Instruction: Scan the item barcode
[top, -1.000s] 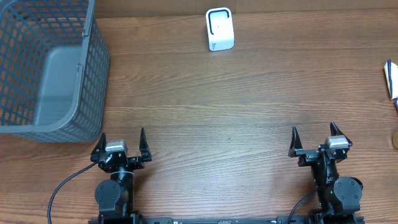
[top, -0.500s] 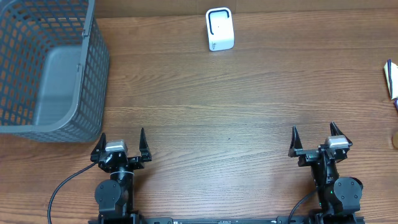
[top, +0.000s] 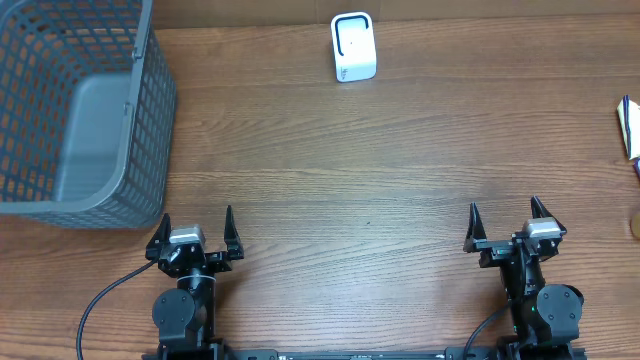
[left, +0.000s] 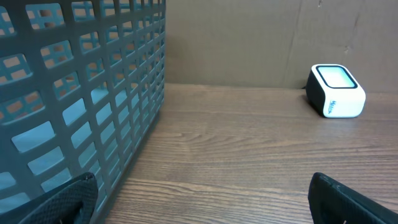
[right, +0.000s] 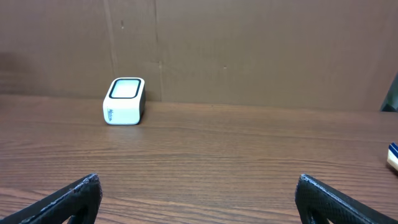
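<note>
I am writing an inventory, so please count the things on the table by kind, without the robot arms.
Grey basket: 1
White scanner: 1
Blue-and-white item, cut off at right edge: 1
Brownish thing, cut off at right edge: 1
Total: 4

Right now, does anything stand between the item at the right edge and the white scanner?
Nothing visible does. Only bare table lies between the item and the white scanner; the grey basket stands far left.
</note>
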